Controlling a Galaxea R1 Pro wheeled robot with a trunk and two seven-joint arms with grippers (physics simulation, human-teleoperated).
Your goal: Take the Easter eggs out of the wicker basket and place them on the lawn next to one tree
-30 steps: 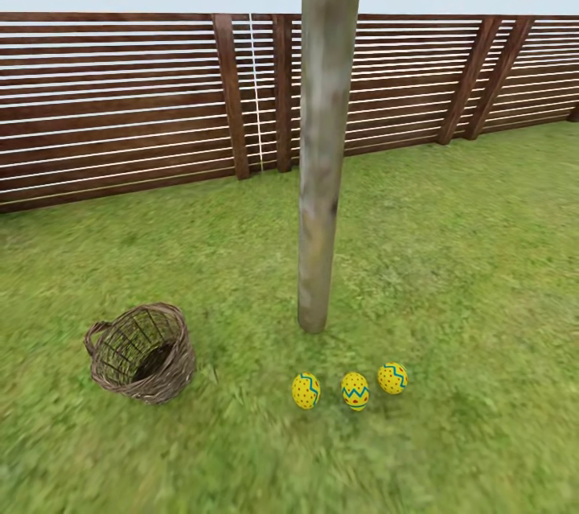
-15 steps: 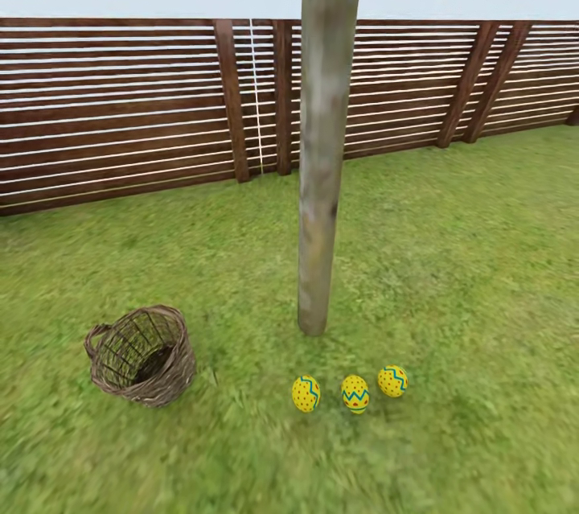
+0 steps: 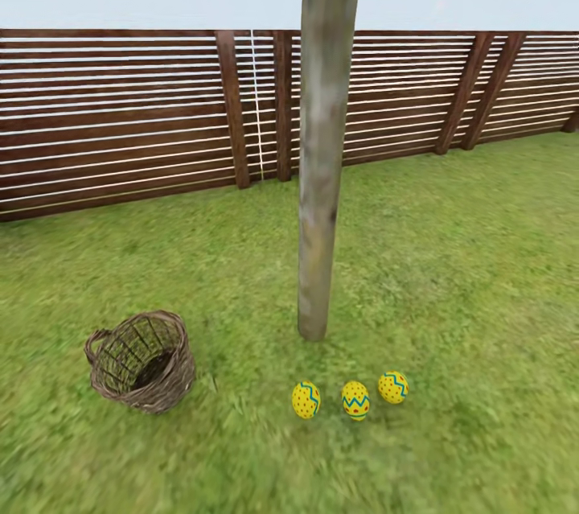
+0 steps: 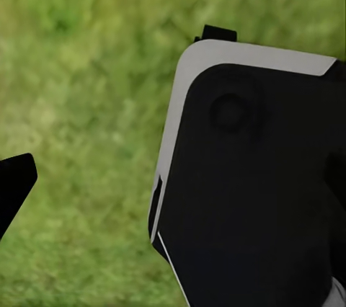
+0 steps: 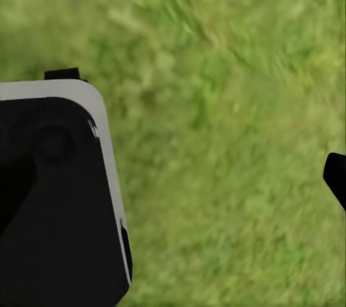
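Three Easter eggs lie in a row on the lawn (image 3: 458,257) just in front of the tree (image 3: 322,176): a left egg (image 3: 305,400), a middle egg (image 3: 355,400) and a right egg (image 3: 393,387). The pale trunk stands upright, its foot a short way behind them. To the left, the wicker basket (image 3: 173,395) rests tilted on the grass, and no egg shows inside it. A black left fingertip (image 4: 14,181) and a black right fingertip (image 5: 336,177) each show at a frame edge over bare grass, holding nothing.
A dark slatted wooden fence (image 3: 121,120) runs across the back of the garden. Grass stretches to the right of the tree and in front of the eggs. Part of my black and white body (image 4: 252,192) (image 5: 54,199) shows in both wrist views.
The whole head picture has slid down slightly, so the camera has tilted up a little. The eggs, basket and tree have not moved relative to each other.
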